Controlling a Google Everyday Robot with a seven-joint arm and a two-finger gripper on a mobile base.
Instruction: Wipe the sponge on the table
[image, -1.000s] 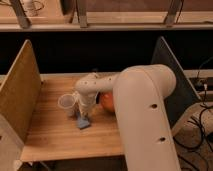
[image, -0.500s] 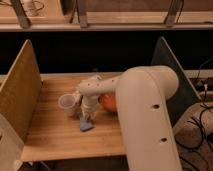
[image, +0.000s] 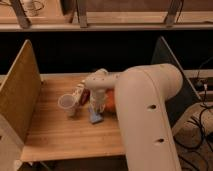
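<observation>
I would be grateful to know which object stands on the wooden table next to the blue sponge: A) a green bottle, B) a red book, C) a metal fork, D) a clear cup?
D: a clear cup stands upright on the table beside the sponge, which the shut end effector holds against the tabletop.

I see my gripper (image: 95, 109) down on the small flat blue sponge (image: 95, 119), mid light wooden table (image: 55, 135), with the clear plastic cup (image: 67, 103) just left.
</observation>
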